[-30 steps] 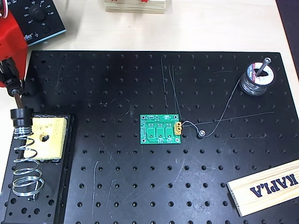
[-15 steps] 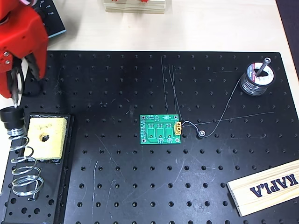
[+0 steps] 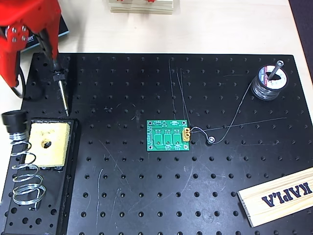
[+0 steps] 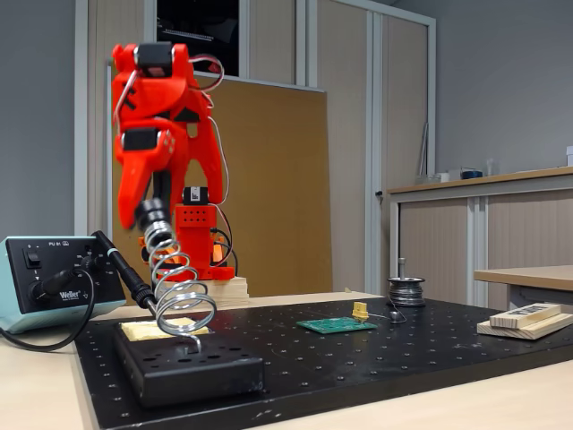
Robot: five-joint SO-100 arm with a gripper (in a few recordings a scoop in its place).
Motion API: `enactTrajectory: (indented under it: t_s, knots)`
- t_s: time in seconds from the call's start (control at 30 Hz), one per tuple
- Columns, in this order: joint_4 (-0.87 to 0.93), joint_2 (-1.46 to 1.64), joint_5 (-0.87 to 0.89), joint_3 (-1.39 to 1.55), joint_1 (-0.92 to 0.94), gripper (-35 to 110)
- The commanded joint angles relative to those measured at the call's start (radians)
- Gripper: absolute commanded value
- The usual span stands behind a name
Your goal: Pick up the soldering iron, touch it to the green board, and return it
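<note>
1. Overhead view: soldering iron (image 3: pixel 61 90) now clear of the coil-spring stand (image 3: pixel 22 161), slanting tip-down at the upper left of the black perforated board (image 3: pixel 195 196), its tip just above the yellow sponge (image 3: pixel 46 144)
2. Red gripper (image 3: pixel 49 46): jaws about half open, not holding the iron
3. Change from half a second earlier: iron was barely out of the stand's black collar; it has since swung up and right, and the full shaft is exposed
4. Change from one second earlier: iron was seated in the stand
5. Green board (image 3: pixel 168 135): mid-board, unmoved, well apart from the iron
6. Fixed view: iron (image 4: pixel 125 273) slants beside the stand (image 4: pixel 179 296)
7. Judgement: pickup not done; carry to the green board outstanding
</note>
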Motion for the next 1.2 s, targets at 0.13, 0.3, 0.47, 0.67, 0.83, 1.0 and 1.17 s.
enactTrajectory:
  t_s: [0.13, 0.3, 0.47, 0.67, 0.83, 1.0, 1.17]
  knots:
    - [-0.083, 0.334, 0.008, 0.433, 0.106, 31]
    - [-0.207, 0.39, -0.009, 0.624, 0.16, 29]
    - [-0.298, 0.397, -0.015, 0.752, 0.196, 28]
    - [-0.357, 0.388, -0.02, 0.825, 0.244, 21]
    - [-0.382, 0.367, 0.026, 0.822, 0.265, 0]
    - [-0.314, 0.402, 0.04, 0.75, 0.256, 0]
    - [-0.224, 0.402, 0.011, 0.575, 0.262, 0]
